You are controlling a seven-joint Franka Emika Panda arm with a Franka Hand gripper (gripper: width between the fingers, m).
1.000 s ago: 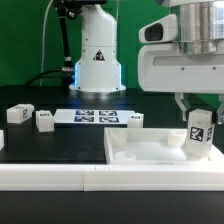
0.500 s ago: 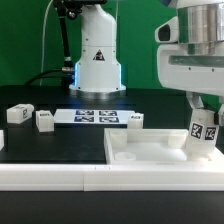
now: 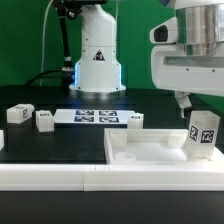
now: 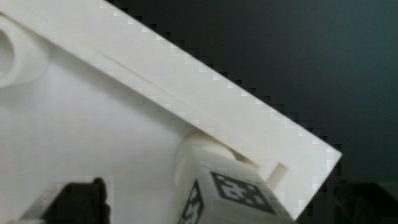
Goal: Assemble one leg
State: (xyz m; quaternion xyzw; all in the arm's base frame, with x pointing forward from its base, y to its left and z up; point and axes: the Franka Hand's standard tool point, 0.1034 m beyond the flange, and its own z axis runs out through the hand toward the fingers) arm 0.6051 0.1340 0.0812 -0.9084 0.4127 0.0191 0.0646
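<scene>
Leg [image 3: 204, 133] [image 4: 228, 185], a small white post with a black-and-white tag on its face, is at a corner of the tray [image 3: 140, 152] [image 4: 107, 130], at the tray's end on the exterior view's right. We see it tilted. Its lower end is behind the tray's front wall, so we cannot tell if it touches the tray. Just above the leg are the fingers [image 3: 181, 101] [image 4: 80, 200], under the white hand of the arm. In the wrist view one dark finger shows beside the leg with a gap between them. The other finger shows on the leg's other side, so we can tell that the fingers stand wide and do not hold the leg. Three more small white blocks [image 3: 45, 120] and the marker board [image 3: 95, 117] lie on the black counter [image 3: 50, 148] beyond the tray.
</scene>
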